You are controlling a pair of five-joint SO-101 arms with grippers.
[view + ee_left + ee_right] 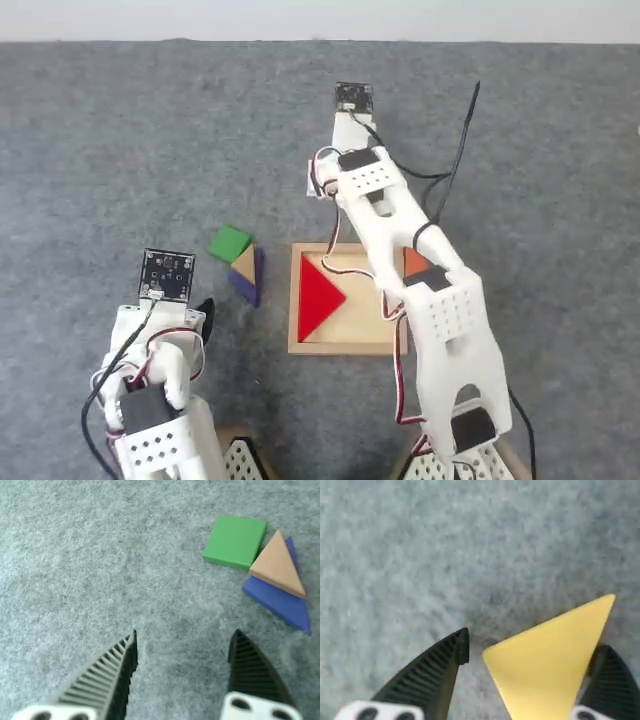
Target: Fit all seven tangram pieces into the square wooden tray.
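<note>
One red triangle (317,296), inside wooden tray (340,347)

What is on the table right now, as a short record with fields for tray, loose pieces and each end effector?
Tray: square wooden tray holding a red wooden triangle
Loose pieces: green wooden square, tan wooden triangle, blue wooden piece, together on grey carpet beside tray
Left end effector: open over carpet near them
Right end effector: open around a yellow wooden triangle
</note>
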